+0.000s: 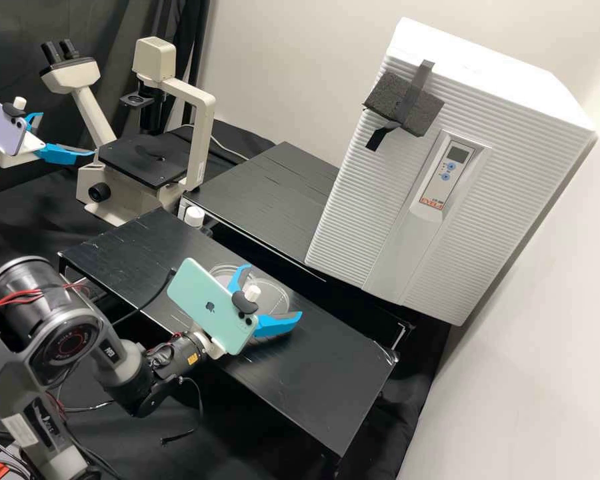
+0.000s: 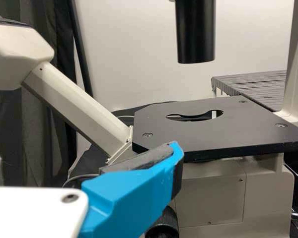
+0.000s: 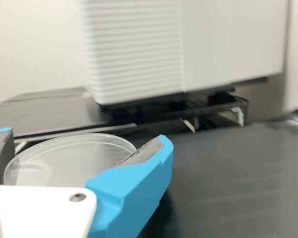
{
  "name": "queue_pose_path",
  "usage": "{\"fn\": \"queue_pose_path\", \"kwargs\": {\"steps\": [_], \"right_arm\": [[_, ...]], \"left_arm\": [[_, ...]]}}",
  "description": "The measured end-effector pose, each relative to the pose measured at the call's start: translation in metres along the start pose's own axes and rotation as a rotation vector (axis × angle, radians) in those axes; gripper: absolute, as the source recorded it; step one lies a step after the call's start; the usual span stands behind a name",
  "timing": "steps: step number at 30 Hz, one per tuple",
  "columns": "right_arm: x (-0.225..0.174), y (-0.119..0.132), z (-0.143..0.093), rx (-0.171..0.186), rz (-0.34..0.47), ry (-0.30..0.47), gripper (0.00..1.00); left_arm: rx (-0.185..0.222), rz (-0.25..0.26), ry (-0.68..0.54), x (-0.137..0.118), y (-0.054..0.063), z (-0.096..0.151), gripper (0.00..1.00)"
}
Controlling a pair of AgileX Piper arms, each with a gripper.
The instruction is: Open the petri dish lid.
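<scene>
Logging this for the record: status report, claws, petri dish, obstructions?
Left claw open near microscope. Right claw closed on petri dish. Phone partly hides dish, high view.

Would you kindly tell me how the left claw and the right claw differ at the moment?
The left claw is near the microscope, while the right claw is over the long black platform. The left claw has nothing between its fingers; the right claw has the clear dish between its own. The left carries a purple phone, the right a green one. Both have bright blue fingers, the left's spread apart.
</scene>
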Motion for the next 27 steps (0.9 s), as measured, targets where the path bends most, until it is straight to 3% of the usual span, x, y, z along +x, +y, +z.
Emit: {"fn": "queue_pose_path", "kwargs": {"steps": [8,19,20,27], "right_arm": [[0.000,0.013,0.013,0.037,0.064,-0.050,0.00],[0.001,0.010,0.014,0.038,0.052,-0.054,0.00],[0.001,0.009,0.014,0.038,0.048,-0.052,1.00],[0.002,0.007,0.013,0.021,0.043,-0.051,1.00]], "left_arm": [[0.000,0.000,0.000,0.000,0.000,0.000,1.00],[0.000,0.000,0.000,0.000,0.000,0.000,1.00],[0.000,0.000,0.000,0.000,0.000,0.000,1.00],[0.000,0.000,0.000,0.000,0.000,0.000,1.00]]}}
